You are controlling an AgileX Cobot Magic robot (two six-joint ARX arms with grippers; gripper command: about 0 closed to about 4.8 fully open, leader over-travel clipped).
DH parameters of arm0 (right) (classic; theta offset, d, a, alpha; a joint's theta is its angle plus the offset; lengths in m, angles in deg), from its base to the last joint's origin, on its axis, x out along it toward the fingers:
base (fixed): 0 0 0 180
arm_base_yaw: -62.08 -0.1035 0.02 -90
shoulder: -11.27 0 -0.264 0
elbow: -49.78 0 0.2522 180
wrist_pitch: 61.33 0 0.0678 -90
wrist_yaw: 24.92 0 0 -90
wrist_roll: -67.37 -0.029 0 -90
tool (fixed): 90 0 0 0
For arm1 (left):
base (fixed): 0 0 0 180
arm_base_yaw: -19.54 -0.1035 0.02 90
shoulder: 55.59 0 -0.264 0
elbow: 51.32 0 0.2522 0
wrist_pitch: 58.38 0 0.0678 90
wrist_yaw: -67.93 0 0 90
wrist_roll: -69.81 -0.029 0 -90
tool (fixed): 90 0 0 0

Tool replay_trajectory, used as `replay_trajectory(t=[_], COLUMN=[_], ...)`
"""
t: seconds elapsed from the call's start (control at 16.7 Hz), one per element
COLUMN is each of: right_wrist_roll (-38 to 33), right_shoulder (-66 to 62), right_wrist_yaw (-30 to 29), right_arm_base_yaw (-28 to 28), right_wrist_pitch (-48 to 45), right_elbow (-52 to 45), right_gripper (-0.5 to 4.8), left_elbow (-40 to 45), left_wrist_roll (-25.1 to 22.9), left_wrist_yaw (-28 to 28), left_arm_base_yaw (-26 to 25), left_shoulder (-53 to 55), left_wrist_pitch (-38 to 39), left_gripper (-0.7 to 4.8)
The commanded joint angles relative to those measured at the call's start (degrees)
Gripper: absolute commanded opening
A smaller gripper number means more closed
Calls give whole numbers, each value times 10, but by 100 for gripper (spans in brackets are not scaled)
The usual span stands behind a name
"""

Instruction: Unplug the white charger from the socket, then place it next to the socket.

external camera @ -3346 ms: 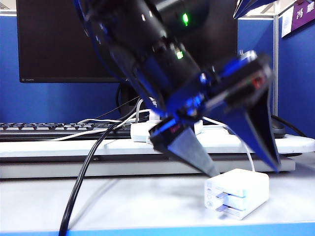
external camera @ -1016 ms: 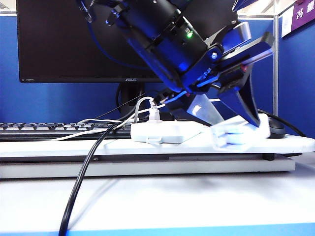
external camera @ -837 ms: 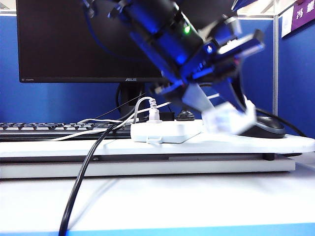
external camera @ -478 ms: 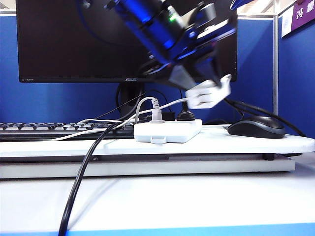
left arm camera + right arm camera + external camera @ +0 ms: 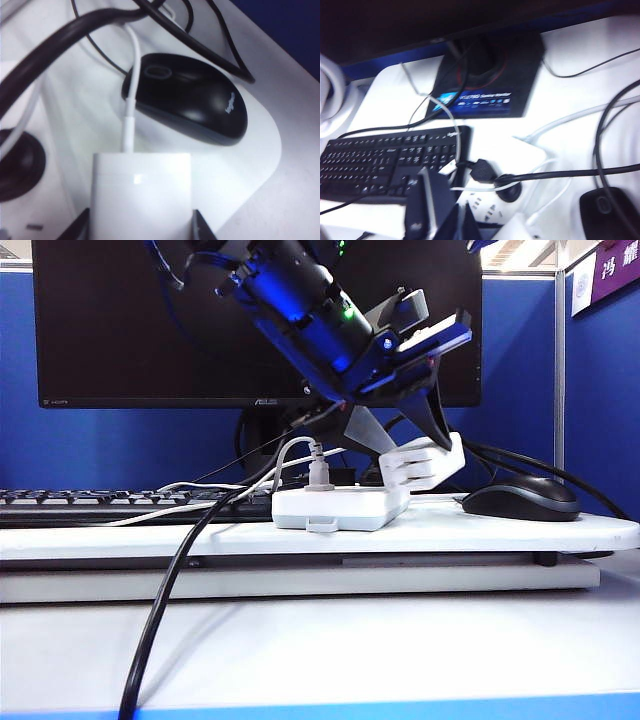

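My left gripper is shut on the white charger, which hangs tilted just above the right end of the socket. In the left wrist view the charger fills the gap between the two dark fingers of the left gripper, and its thin white cable runs on past the mouse. My right gripper shows in its own view and, just its tip, at the top edge of the exterior view, shut on nothing, high above the socket. I cannot tell whether the charger touches the socket.
A black mouse lies right of the socket on the white board. A small grey-white plug and a black plug sit in the socket. The keyboard, monitor and thick black cable are to the left.
My left gripper carried the charger from in front of the mouse up and leftward, then down a little, to the socket's right end. The mouse is uncovered now. The right gripper stayed shut.
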Motion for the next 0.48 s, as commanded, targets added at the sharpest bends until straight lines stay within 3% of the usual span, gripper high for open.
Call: replay_trajectory(t=[0.06, 0.48], right_wrist_roll=[0, 0], right_shoulder=[2, 3], right_wrist_yaw=[-8, -18], right_arm_base_yaw=[-1, -1], right_wrist_pitch=[-11, -11], right_elbow=[3, 3], right_gripper=[-5, -5], left_elbow=[-9, -14], left_wrist_roll=[14, 14], left_wrist_yaw=[2, 3], left_arm_base_yaw=[0, 0], left_shoulder=[13, 41], left_wrist_pitch=[-17, -20], left_gripper=[169, 188])
